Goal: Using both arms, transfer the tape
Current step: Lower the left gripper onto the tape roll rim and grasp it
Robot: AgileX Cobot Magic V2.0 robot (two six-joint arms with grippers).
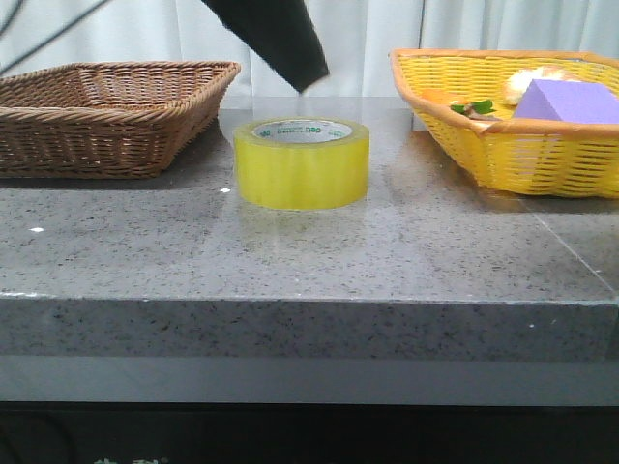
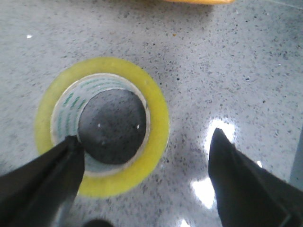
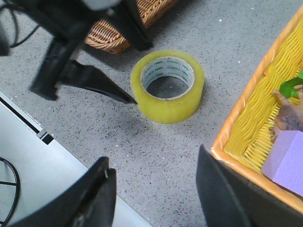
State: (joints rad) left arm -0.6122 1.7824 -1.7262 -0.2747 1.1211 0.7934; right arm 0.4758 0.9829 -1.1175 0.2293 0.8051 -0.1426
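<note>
Left fingers (image 2: 142, 179) spread wide above tape (image 2: 102, 126), empty; right fingers (image 3: 151, 194) apart, empty.

purple block (image 1: 569, 101) half hidden behind yellow basket (image 1: 513, 155) wall, brown basket (image 1: 106, 121) cropped at frame edge

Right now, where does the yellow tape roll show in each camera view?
Front: translucent yellow packing tape roll at table centre, between both baskets.
Left wrist: fills the left-centre, one left gripper finger over its rim.
Right wrist: upper middle.
Shared landmark: yellow wicker basket.
</note>
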